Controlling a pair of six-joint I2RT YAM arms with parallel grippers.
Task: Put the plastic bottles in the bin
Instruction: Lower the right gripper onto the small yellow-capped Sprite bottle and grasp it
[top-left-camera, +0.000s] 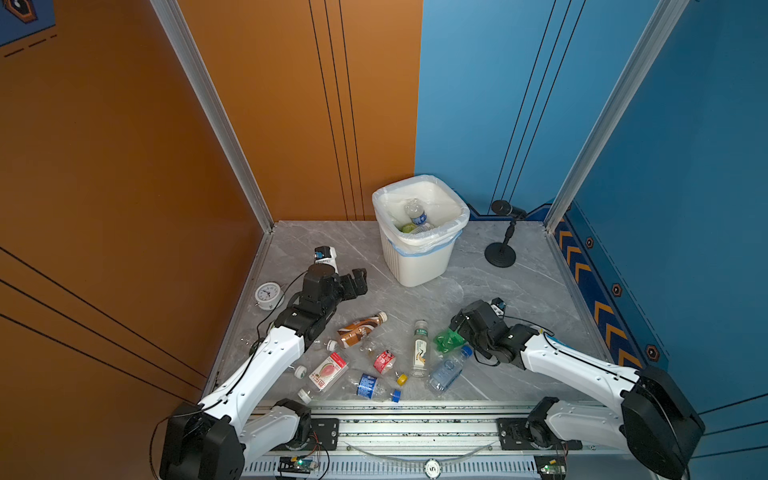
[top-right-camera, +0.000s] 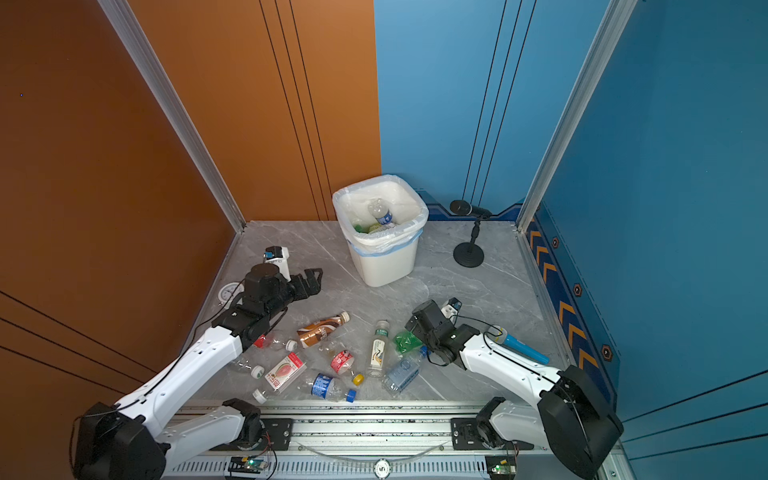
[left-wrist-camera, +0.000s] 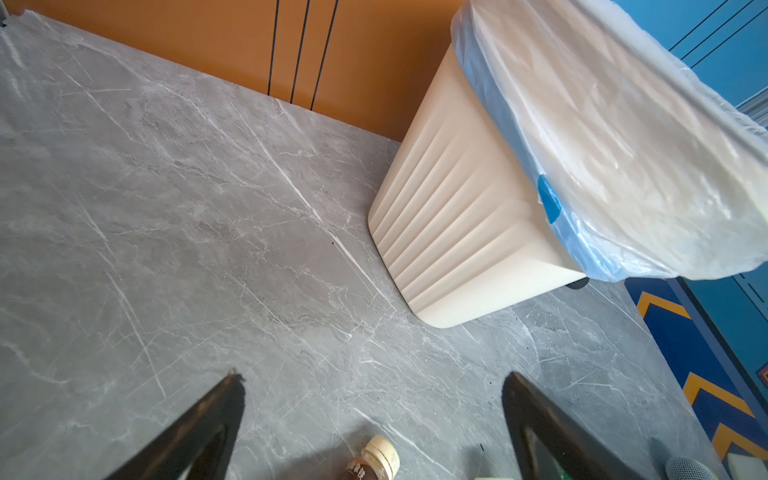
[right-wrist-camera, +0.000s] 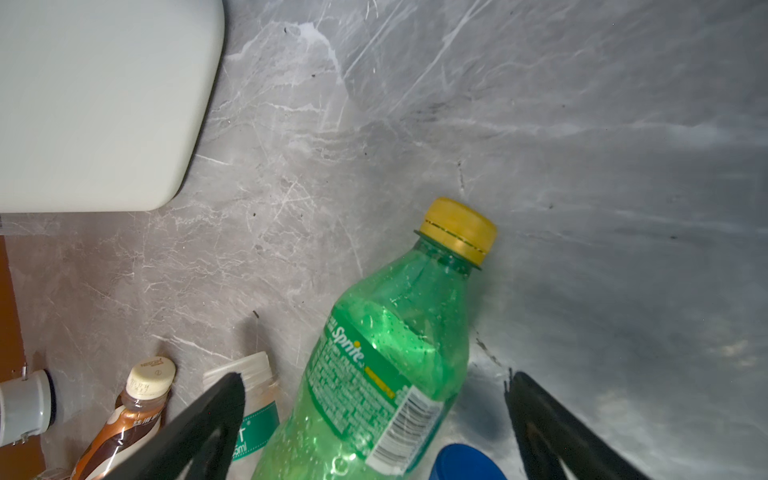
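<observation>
The white ribbed bin (top-left-camera: 419, 257) (top-right-camera: 382, 266) stands at the back middle, with a clear blue-labelled bottle (top-left-camera: 417, 214) and green ones inside. Several plastic bottles lie at the front: a brown one (top-left-camera: 361, 328) (left-wrist-camera: 374, 461), a white-labelled one (top-left-camera: 420, 345), a crushed green Sprite one (top-left-camera: 446, 340) (right-wrist-camera: 386, 357), and a clear blue-capped one (top-left-camera: 449, 370). My left gripper (top-left-camera: 355, 282) (left-wrist-camera: 374, 378) hangs open and empty, left of the bin. My right gripper (top-left-camera: 457, 330) (right-wrist-camera: 374, 376) is open, its fingers either side of the green bottle without gripping it.
A white alarm clock (top-left-camera: 268, 295) sits by the left wall. A black microphone on a round stand (top-left-camera: 505, 232) is right of the bin, and a blue-handled microphone (top-right-camera: 523, 347) lies under my right arm. A metal rail (top-left-camera: 415, 424) runs along the front edge.
</observation>
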